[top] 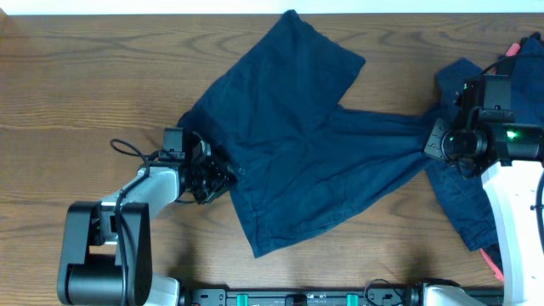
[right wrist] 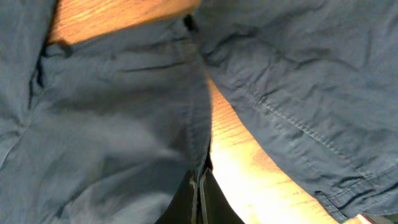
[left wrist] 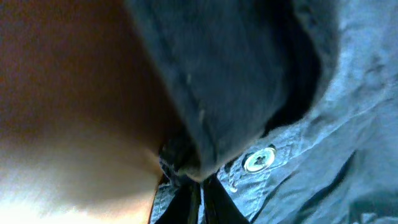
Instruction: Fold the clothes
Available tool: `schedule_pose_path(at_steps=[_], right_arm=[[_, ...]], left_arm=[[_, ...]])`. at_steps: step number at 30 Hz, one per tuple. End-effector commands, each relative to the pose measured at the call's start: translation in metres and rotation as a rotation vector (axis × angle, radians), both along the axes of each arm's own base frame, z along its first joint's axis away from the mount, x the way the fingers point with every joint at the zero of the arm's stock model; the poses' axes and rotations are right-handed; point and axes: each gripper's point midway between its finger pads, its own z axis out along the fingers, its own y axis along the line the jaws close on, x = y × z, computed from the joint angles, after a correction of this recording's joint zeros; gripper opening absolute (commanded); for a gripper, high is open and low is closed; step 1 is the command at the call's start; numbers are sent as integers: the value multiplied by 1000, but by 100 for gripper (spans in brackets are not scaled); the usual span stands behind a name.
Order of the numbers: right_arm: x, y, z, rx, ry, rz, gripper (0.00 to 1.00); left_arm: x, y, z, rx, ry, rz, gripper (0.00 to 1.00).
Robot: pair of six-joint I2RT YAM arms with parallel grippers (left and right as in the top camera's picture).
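The wooden table (top: 68, 85) lies under everything. A big navy garment (top: 297, 144) stretches from the left gripper (top: 223, 174) near the table up to the right gripper (top: 429, 143) in the air. A second navy garment (top: 459, 204) is crumpled beneath and behind the right one. The left gripper is pinched shut on the big garment's waistband edge, and the right is clamped tight on its opposite end. A pale button (left wrist: 259, 159) sits just beside the left claw's tip.

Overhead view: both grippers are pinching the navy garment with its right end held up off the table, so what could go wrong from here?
1. The left gripper pinches only a thin edge of the spread garment beside its button, so the cloth could slip free when lifted.
2. The right gripper holds its end well above a second garment, so the cloth might land on that one if let go.
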Motion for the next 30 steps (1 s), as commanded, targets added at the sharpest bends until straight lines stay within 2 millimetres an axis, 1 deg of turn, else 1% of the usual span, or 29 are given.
schedule_pose_path(at_steps=[1,3,6,12,15,17,21,24,26,27,30], right_arm=[[4,7,-4,23,17,32,1],[7,11,-10,24,34,44,1],[10,18,-18,25,58,67,1],[20,42,-37,31,98,118,1],[25,53,-45,37,109,129,1],[28,59,-50,38,114,140,1],[32,67,-55,36,116,165,1],[34,69,-55,36,109,170,1],[34,69,-55,36,107,170,1],[34,69,-55,36,108,171,1],[34,69,-55,35,110,171,1]], left_arm=[[-7,31,-41,195,54,40,9],[3,36,-41,221,15,54,8],[24,42,-36,251,-64,76,8],[73,48,-13,285,-241,118,8],[89,55,-5,322,-294,143,8],[96,57,0,333,-322,146,8],[102,62,4,337,-332,159,8],[100,68,3,335,-308,159,8],[94,65,4,307,-290,113,9],[88,59,5,265,-264,89,17],[66,44,13,124,-184,53,77]])
